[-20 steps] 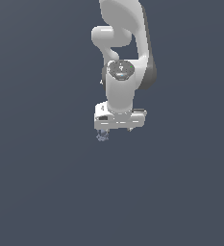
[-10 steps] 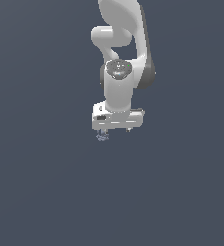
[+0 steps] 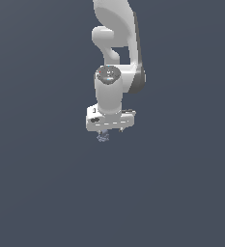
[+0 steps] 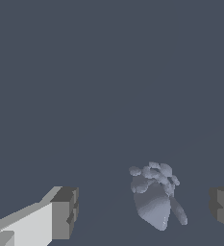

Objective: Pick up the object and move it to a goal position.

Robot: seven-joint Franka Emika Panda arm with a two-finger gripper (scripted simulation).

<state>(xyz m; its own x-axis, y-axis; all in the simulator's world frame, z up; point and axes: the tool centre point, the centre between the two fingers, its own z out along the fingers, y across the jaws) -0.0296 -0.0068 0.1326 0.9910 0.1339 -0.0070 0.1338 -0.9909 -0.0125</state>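
The object [image 4: 155,196] is a small mottled blue-grey lump with a knobbly end and a smooth tapered end. In the wrist view it lies between my two fingertips, closer to one grey pad [image 4: 222,207] than to the other [image 4: 65,212], touching neither. The gripper [image 4: 143,211] is open. In the exterior view the object [image 3: 103,137] peeks out just below the white hand's bar [image 3: 110,122], towards the exterior view's left end of it; a fingertip shows there below the bar, near its right end.
A uniform dark grey-blue surface [image 3: 46,193] fills both views. The white arm [image 3: 115,43] rises above the hand to the upper edge of the exterior view. No goal marker shows.
The hand has moved left in the exterior view, its bar hiding about as much of the lump as before. The object itself has not moved.
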